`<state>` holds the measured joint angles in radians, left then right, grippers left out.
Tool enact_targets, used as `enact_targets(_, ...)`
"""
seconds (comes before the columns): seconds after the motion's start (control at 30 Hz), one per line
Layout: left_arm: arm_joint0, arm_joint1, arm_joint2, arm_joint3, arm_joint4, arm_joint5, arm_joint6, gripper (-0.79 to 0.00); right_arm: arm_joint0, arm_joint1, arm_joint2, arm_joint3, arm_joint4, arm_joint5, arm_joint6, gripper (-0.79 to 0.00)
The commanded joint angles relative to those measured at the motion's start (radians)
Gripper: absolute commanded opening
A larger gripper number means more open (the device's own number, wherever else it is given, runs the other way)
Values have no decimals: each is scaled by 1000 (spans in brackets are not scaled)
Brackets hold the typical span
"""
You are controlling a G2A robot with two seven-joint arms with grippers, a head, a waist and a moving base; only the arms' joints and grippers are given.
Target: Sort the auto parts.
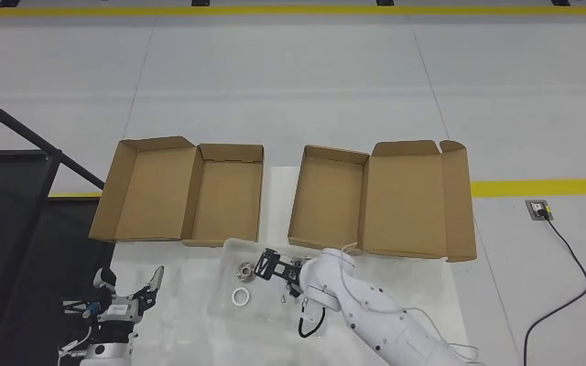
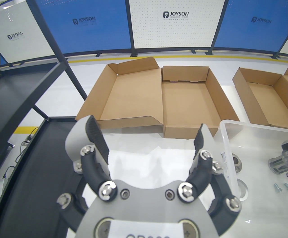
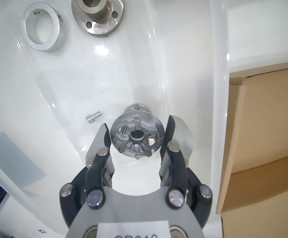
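One cast hub [image 3: 137, 137] stood in the single clear bin [image 3: 219, 67] at the near centre of the tabletop [image 2: 139, 153]. The right end effector [image 3: 137, 122] was closing on its rim. One flanged hub [image 3: 97, 15], one ring collar [image 3: 40, 29] and two bolts [image 3: 92, 117] shared the bin. The left end effector [image 2: 146, 126] gaped wide, empty, at near left. Two open cardboard boxes [image 1: 183, 192] [image 1: 385, 197] lay beyond.

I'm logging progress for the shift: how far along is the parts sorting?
Done: nothing yet; the left box and right box are empty. In hand: the right claw is around the toothed hub inside the clear bin. Left: that hub, plus the ring, flange and two bolts. The left claw is open, holding nothing.
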<state>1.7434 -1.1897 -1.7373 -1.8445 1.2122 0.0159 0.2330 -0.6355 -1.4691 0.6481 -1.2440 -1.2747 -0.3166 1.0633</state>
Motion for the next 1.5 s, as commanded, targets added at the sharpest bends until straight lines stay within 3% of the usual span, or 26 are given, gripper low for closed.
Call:
enact_targets(0.0, 0, 0, 0, 0, 0, 0, 0, 0, 1, -2, 2, -12, -9, 8, 4, -693)
enact_targets(0.03, 0, 0, 0, 0, 0, 0, 0, 0, 0, -2, 3, -25, -16, 11, 10, -785)
enact_targets(0.33, 0, 0, 0, 0, 0, 0, 0, 0, -66, 28, 75, -316, -66, -37, 92, -785)
enact_targets(0.47, 0, 0, 0, 0, 0, 0, 0, 0, -100, 52, 159, -481, -82, -96, 78, -785)
enact_targets(0.6, 0, 0, 0, 0, 0, 0, 0, 0, -115, 68, 238, -590, -144, -84, 77, -785)
enact_targets(0.8, 0, 0, 0, 0, 0, 0, 0, 0, -48, 72, 335, -519, -103, -131, -72, -785)
enact_targets(1.27, 0, 0, 0, 0, 0, 0, 0, 0, -48, 72, 335, -519, -103, -131, -72, -785)
enact_targets(1.47, 0, 0, 0, 0, 0, 0, 0, 0, -18, 52, 318, -377, -106, 48, -159, -785)
